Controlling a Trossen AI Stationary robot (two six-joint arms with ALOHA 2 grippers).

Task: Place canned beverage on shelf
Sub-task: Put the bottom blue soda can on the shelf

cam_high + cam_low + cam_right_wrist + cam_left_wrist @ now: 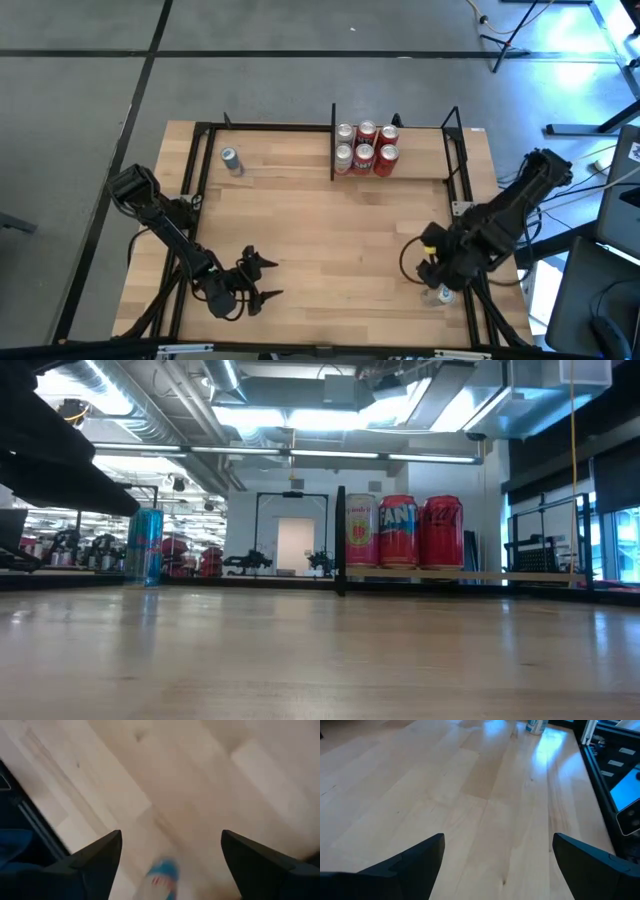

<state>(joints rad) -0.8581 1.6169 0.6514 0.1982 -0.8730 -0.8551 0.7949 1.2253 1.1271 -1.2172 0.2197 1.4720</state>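
While both arms are working low over the near half of the surface (300,240), the items are sitting as follows.

Right end effector (438,290): hanging near the right front edge, above the table a little behind a light blue can (162,877); its fingers (95,857) are standing apart, still above and short of the can, and nothing is held yet. Judged purpose: it is lining up to take this can, the likely task beverage. The can is sitting just beside the black frame rail at the surface's right edge, well apart from the shelf.

Left end effector (262,280): waiting near the front left, fingers spread wide and grasping nothing, pointing across bare wood.

Shelf (420,170): lying at the far side, right of centre, bounded on its left by a thin black divider plate (332,140). Six cans (366,147) are standing upright in two rows, packed against the divider, presumably to keep the right part of the bay free for more.

Lone blue can (231,160): standing upright at the far left, outside the bay.

Surface: light wood planks, edged by a black metal frame.

Room: grey floor with dark seams, stands and cables at the right; the low view is showing a bright workshop with ceiling ducts behind.
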